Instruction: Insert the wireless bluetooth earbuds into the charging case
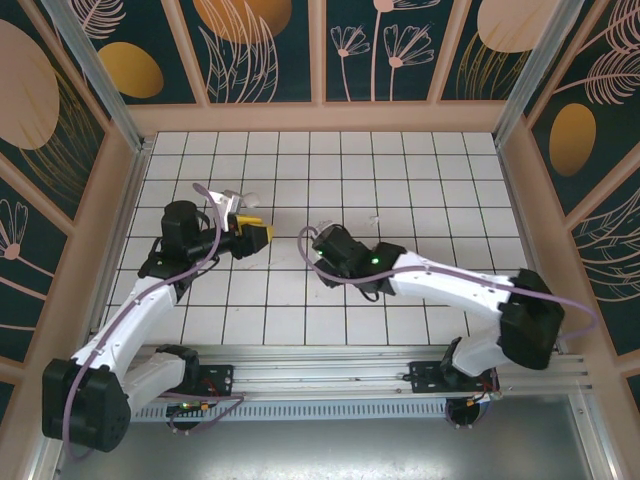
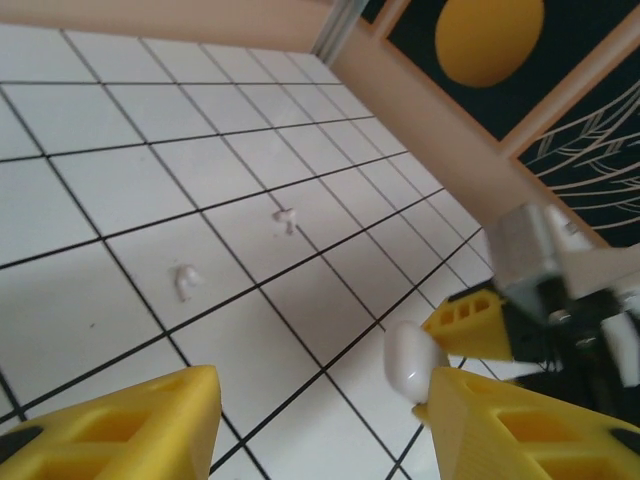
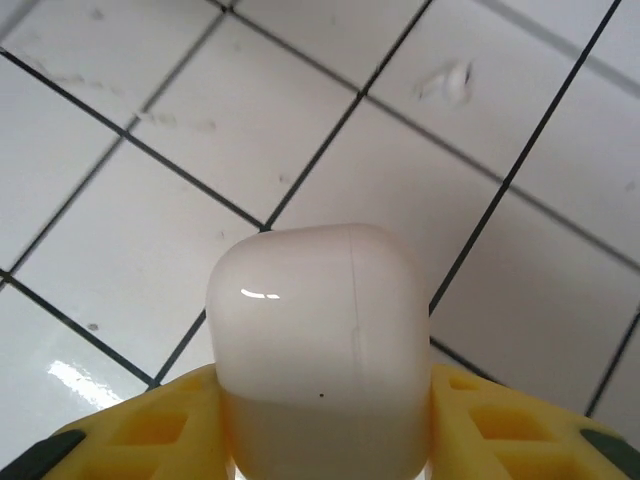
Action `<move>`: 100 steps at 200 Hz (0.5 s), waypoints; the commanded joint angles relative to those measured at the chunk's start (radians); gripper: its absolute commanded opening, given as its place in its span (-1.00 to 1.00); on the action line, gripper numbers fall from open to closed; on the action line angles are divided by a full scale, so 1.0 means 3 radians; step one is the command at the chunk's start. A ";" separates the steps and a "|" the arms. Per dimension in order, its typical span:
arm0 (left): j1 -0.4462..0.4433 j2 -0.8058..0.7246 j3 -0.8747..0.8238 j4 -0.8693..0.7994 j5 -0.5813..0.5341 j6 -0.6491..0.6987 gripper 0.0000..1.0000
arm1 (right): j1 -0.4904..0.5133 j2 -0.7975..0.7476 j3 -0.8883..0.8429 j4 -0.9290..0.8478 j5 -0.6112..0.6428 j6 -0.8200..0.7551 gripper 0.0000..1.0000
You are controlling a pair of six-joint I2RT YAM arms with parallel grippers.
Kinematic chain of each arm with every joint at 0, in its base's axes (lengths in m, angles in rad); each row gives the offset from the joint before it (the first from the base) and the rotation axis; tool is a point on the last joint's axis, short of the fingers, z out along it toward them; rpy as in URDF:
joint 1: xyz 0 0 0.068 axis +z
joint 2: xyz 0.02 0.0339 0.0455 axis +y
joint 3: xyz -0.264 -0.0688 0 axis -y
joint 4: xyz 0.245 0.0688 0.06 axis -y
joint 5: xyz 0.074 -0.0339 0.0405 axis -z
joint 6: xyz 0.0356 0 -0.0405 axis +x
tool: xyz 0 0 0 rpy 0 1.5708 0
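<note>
My right gripper [image 3: 325, 400] is shut on a closed, glossy white charging case [image 3: 315, 340], held well above the tiles. In the top view this gripper [image 1: 308, 240] sits mid-table, facing my left gripper [image 1: 258, 236]. My left gripper [image 2: 315, 400] is open, with only bare tile between its yellow fingers. Past its right finger, the left wrist view shows the held case [image 2: 408, 365]. Two tiny white earbuds [image 2: 185, 280] [image 2: 287, 218] lie loose on the tiles beyond. One earbud [image 3: 450, 80] lies ahead of the right gripper. From above, the earbuds [image 1: 322, 228] [image 1: 375, 215] are small specks.
The white tiled floor [image 1: 420, 170] is fenced by wooden walls [image 1: 320, 118] on three sides. A small white rounded piece [image 1: 247, 198], part of the camera mount, sits on my left wrist. The arm bases sit on a rail [image 1: 320, 365] at the near edge.
</note>
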 commanded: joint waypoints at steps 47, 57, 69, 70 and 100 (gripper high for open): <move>-0.0876 0.0058 0.0083 0.0314 -0.0442 -0.0077 0.09 | 0.0011 -0.0839 -0.0372 0.0514 0.0117 -0.1023 -0.17; -0.0979 0.0130 0.0122 0.0361 -0.0453 -0.0125 0.09 | 0.0021 -0.0923 -0.0419 0.0554 0.0114 -0.1122 -0.17; -0.1080 0.0227 0.0193 0.0383 -0.0439 -0.0166 0.09 | 0.0027 -0.1013 -0.0463 0.0587 0.0107 -0.1244 -0.18; -0.1088 0.0236 0.0201 0.0381 -0.0436 -0.0168 0.09 | 0.0026 -0.1017 -0.0468 0.0589 0.0105 -0.1257 -0.18; -0.1184 0.0512 0.0351 0.0401 -0.0165 -0.0246 0.06 | 0.0028 -0.1050 -0.0460 0.0525 0.0210 -0.1390 -0.18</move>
